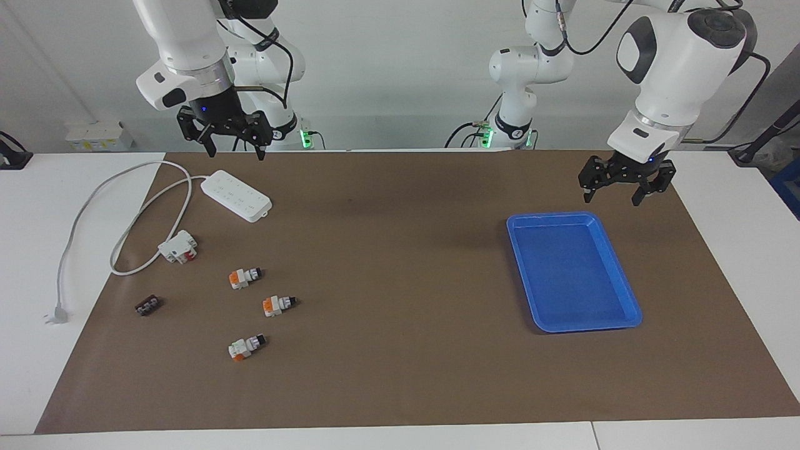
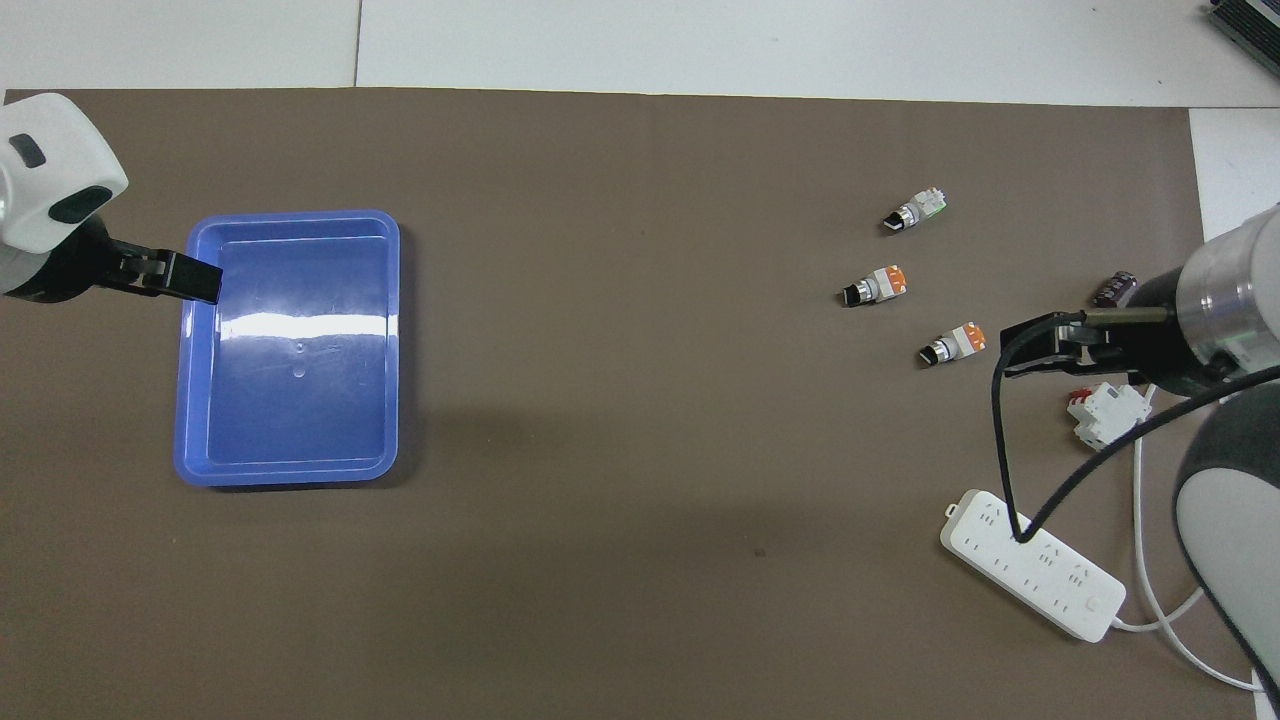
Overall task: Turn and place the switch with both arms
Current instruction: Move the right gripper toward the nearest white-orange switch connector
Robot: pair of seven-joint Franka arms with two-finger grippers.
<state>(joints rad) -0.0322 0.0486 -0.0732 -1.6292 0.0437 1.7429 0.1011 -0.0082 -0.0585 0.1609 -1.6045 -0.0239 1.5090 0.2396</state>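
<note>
Three small switches lie on the brown mat toward the right arm's end. The nearest to the robots (image 1: 244, 277) (image 2: 952, 343) and the middle one (image 1: 278, 304) (image 2: 872, 286) show orange faces. The farthest one (image 1: 247, 347) (image 2: 915, 212) shows green in the overhead view. All three have black knobs. My right gripper (image 1: 235, 153) (image 2: 1030, 350) hangs open and empty high in the air near the power strip. My left gripper (image 1: 612, 199) (image 2: 190, 280) hangs open and empty over the edge of the blue tray (image 1: 550, 217) (image 2: 290, 214).
A white power strip (image 1: 236, 195) (image 2: 1030, 578) with a looping cable lies near the right arm. A white-and-red breaker block (image 1: 178, 247) (image 2: 1105, 415) and a dark terminal strip (image 1: 147, 305) (image 2: 1113, 290) lie beside the switches. The tray holds nothing.
</note>
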